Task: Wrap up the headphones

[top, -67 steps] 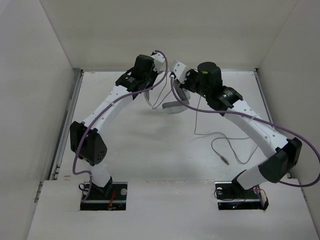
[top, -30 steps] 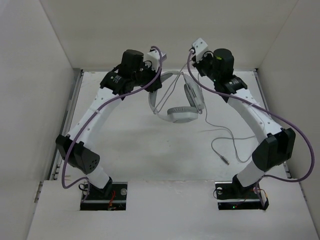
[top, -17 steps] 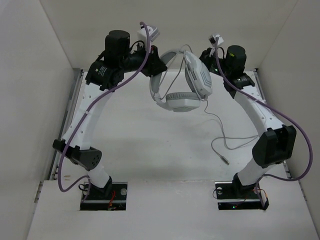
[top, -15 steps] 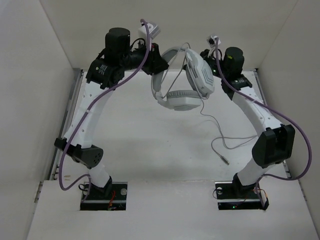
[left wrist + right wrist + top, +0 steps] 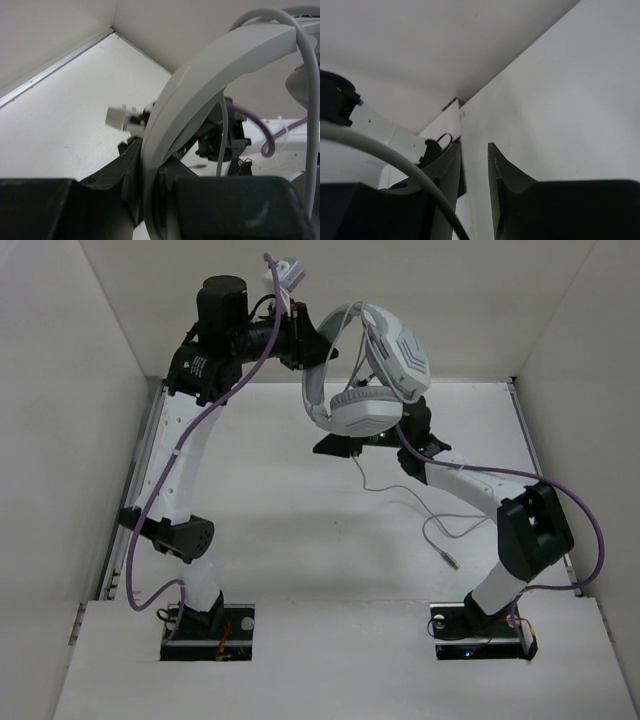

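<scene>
Left gripper [image 5: 150, 191] up high, clamped tight on the headband of the headphones [image 5: 362, 410], which hang clear above the table [image 5: 260, 502] with both earcups just right of that grip. Under the headphones sits the right gripper [image 5: 472, 167], jaws a narrow gap apart, nothing between them, the thin grey cable [image 5: 370, 145] passing in front of one finger. Cable drops right of the headphones to the plug [image 5: 452, 562], lying on the table.

The left arm [image 5: 183, 435] rears high with jaws clamped; the right arm [image 5: 462, 478] reaches low, jaws slightly parted.
</scene>
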